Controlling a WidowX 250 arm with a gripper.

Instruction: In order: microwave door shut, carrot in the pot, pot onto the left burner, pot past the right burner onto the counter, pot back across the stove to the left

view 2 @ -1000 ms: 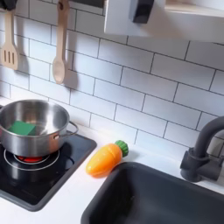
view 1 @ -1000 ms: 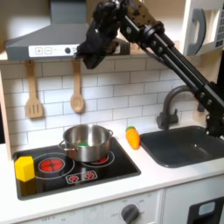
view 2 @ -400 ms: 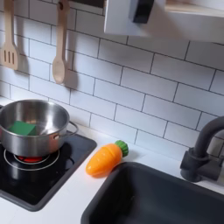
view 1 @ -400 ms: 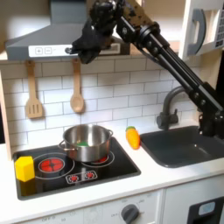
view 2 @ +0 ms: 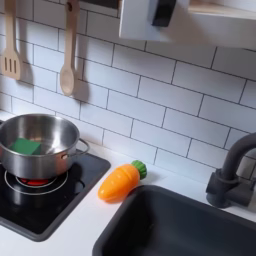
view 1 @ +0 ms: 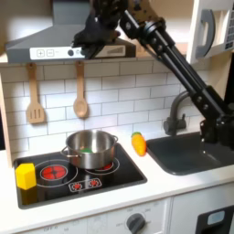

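First exterior view gives us the pale off-white table [view 1: 174, 187], with the glossy black cooktop [view 1: 123, 173] set into it at about 9 o'clock. On the cooktop's right red ring sits the shiny round steel pot [view 1: 90, 148], something green inside it. At 3 o'clock from the pot, just off the cooktop, we see the small orange carrot with its green top [view 1: 138, 143] on the table; in the second exterior view the carrot [view 2: 119, 181] lies beside the dark sink basin [view 2: 180, 230]. Our black pincer [view 1: 85, 46] hangs high at 12 o'clock above the pot, near the range hood; we cannot tell whether it is spread or closed.
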